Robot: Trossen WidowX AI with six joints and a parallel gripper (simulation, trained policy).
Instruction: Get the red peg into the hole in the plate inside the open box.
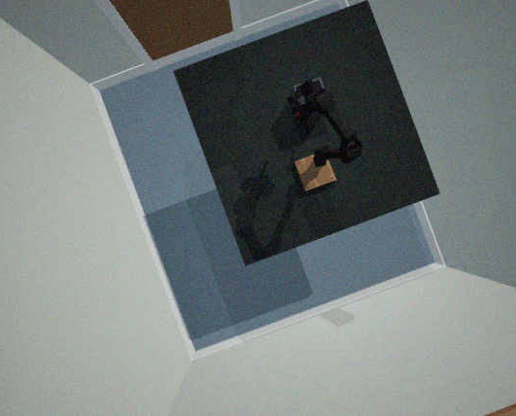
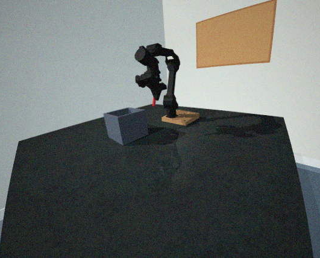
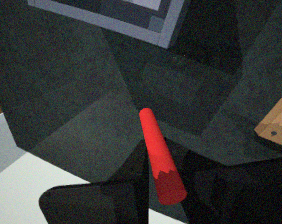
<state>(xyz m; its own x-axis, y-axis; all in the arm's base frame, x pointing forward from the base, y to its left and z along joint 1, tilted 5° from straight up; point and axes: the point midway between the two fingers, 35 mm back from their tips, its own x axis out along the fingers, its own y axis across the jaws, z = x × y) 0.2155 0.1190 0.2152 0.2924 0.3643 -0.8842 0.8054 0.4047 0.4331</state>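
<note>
The red peg [image 1: 295, 115] [image 2: 153, 102] [image 3: 159, 150] is off the table, clamped between the fingers of my gripper [image 2: 156, 98]. In the exterior view it points down, nearly upright, its upper part hidden by the fingers. The grey-blue open box [image 2: 129, 129] [image 3: 142, 35] stands on the table; in the exterior view the peg hangs to the right of its opening. The wrist view shows the box's near rim beyond the peg's far end, so the peg is outside the box. The hole in the plate cannot be made out.
The arm's wooden base [image 1: 316, 181] [image 2: 183, 118] [image 3: 279, 122] is on the dark table [image 1: 384, 160] [image 2: 169, 196], right of the box in the exterior view. The arm covers part of the box in the top view. Dark arm shadows fall across the table.
</note>
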